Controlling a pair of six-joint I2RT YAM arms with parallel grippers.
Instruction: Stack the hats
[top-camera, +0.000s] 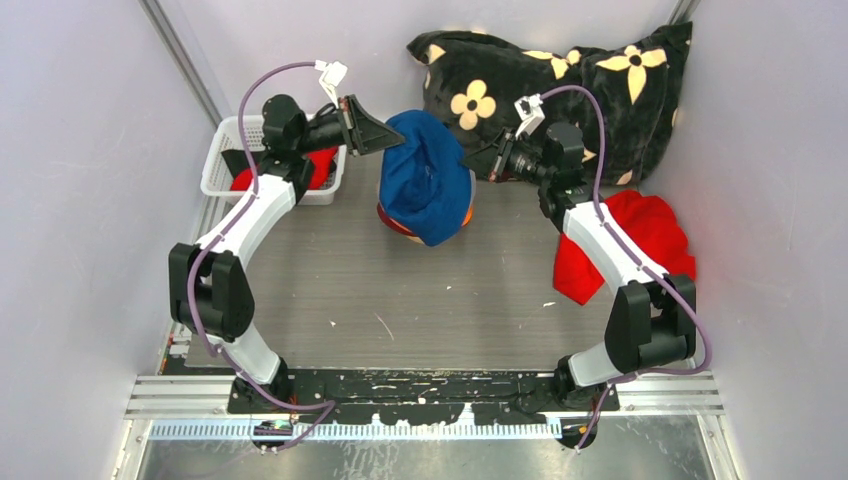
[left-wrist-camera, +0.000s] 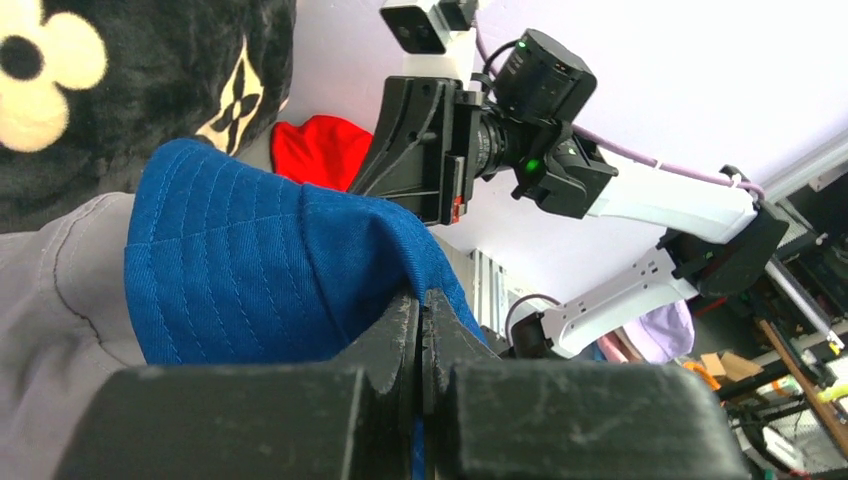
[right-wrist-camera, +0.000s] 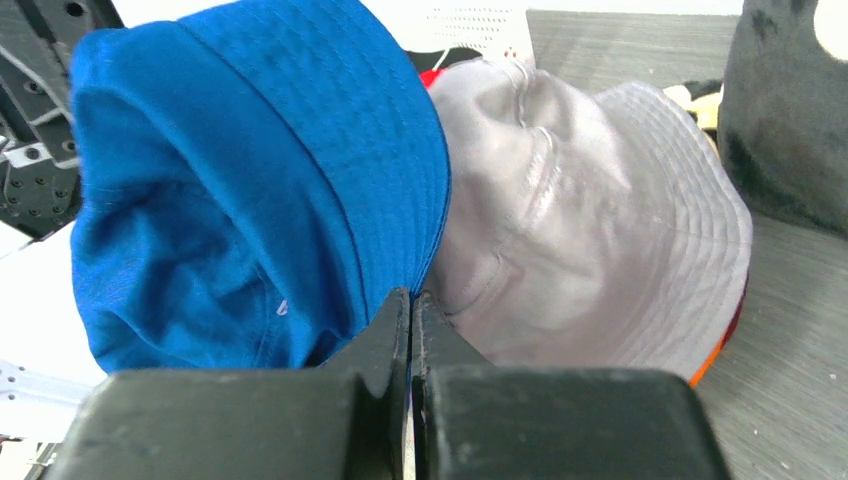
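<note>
I am partway through adding the blue hat (top-camera: 425, 175) to the pile. It hangs in the air above the grey hat (right-wrist-camera: 600, 200), which sits on top of the orange hat (right-wrist-camera: 706, 365) and the maroon hat (right-wrist-camera: 740, 305) on the surface (top-camera: 400, 310). My left gripper (left-wrist-camera: 421, 310) is pinched tight on the blue brim at one side, and my right gripper (right-wrist-camera: 411, 305) is pinched on the brim opposite. The hat is therefore held between the two, directly above the pile and clear of the grey crown. As I judge it, the next move calls for lowering both sides evenly and drawing the brim down round the grey crown before letting go, because the blue hat sits bunched and sags toward the near side. A red hat (top-camera: 322, 165) waits in the white basket (top-camera: 222, 160) on the left.
</note>
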